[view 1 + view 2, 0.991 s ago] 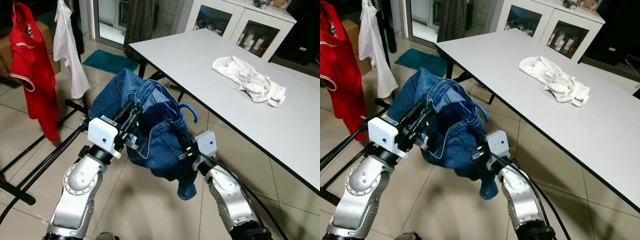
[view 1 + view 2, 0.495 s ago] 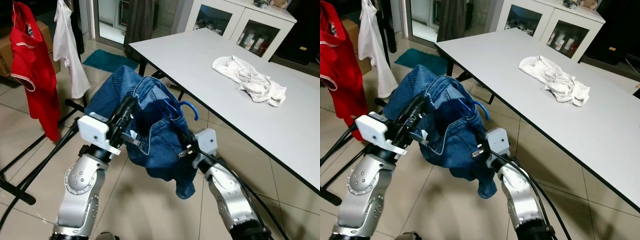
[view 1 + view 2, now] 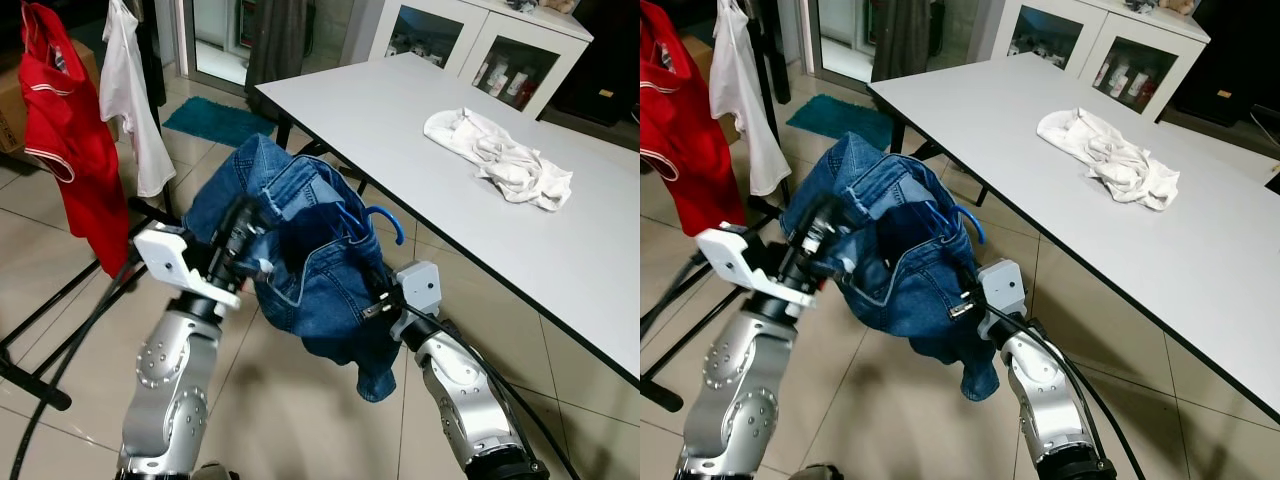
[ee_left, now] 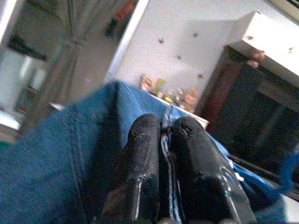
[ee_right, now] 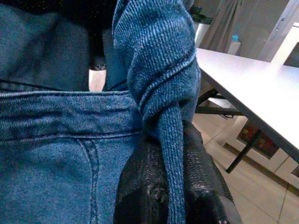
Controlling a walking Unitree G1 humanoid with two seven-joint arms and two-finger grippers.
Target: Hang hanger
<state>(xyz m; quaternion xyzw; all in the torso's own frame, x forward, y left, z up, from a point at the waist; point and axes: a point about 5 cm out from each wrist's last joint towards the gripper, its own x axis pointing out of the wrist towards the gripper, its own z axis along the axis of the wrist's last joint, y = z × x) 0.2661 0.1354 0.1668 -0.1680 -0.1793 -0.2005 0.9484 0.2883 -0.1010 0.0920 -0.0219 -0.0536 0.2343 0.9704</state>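
A pair of blue jeans (image 3: 310, 250) hangs bunched over a blue hanger, whose hook (image 3: 388, 222) sticks up from the right of the waistband. Both arms hold the jeans up above the tiled floor, in front of the table's near corner. My left gripper (image 3: 245, 212) is shut on the waistband at the left; the left wrist view has the gripper (image 4: 166, 128) pinching a denim edge. My right gripper (image 3: 372, 300) is shut on a fold of denim at the lower right, and that fold (image 5: 161, 84) runs down between its fingers (image 5: 135, 186). Part of the hanger's blue frame also shows in the waist opening.
A black clothes rack (image 3: 60, 300) stands at the left with a red shirt (image 3: 75, 150) and a white garment (image 3: 125, 90) hanging on it. A white table (image 3: 400, 110) with a crumpled white cloth (image 3: 500, 160) fills the right. A teal mat (image 3: 215, 120) lies behind.
My left gripper has turned, mostly in place. The right gripper has stayed almost in place.
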